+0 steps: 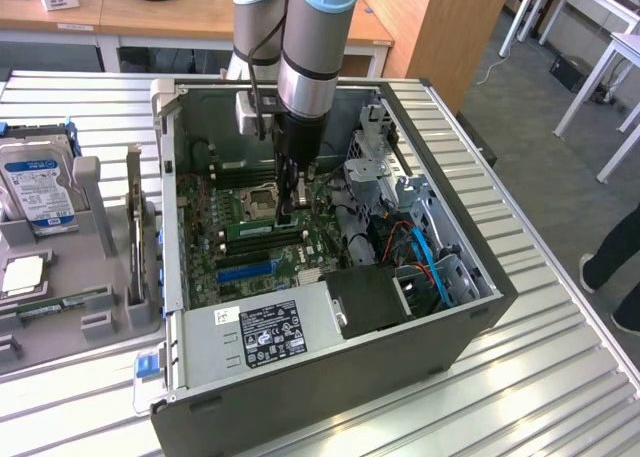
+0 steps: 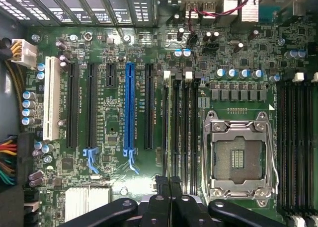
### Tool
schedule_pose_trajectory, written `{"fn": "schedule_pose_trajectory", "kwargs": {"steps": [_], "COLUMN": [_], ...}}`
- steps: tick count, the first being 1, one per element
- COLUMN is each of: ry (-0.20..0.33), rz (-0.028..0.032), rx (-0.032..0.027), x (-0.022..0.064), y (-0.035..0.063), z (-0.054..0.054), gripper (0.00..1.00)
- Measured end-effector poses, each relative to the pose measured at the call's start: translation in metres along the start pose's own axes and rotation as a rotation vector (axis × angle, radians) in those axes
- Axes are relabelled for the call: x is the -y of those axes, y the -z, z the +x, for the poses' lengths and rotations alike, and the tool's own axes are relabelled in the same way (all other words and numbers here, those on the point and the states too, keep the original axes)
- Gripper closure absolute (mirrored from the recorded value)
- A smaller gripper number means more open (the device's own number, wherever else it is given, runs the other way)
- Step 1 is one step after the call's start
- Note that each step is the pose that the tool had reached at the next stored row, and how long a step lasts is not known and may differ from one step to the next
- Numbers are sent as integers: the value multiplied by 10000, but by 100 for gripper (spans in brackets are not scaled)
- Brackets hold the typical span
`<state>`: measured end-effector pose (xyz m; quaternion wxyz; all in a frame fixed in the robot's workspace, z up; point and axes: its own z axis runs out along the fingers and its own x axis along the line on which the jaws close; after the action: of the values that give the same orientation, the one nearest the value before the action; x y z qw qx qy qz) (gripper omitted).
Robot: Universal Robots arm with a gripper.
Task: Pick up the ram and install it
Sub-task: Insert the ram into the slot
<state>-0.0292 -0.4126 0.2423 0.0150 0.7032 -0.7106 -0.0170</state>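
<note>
Robotics lab bench set up for computer assembly

In the exterior view a robot arm (image 1: 315,47) hangs over an open computer case (image 1: 300,397) on a ribbed metal workbench (image 1: 560,377). A grey parts tray (image 1: 95,192) with a hard drive (image 1: 38,187) sits at nine o'clock, wooden desks (image 1: 150,17) at eleven, white-legged tables (image 1: 600,67) at two.

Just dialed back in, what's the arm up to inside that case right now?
The arm reaches down into the open computer case. Its claw is shut and sits low over the motherboard, at the memory slots beside the CPU socket. A green stick, apparently the ram, lies along those slots under the claw tip; whether it is fully seated cannot be told.
</note>
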Motion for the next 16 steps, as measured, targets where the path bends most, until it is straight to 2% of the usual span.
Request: {"fn": "schedule_pose_trajectory", "kwargs": {"steps": [16], "ry": [0], "rz": [2], "rx": [6], "x": [2], "y": [-31], "z": [-1], "gripper": [89]}}
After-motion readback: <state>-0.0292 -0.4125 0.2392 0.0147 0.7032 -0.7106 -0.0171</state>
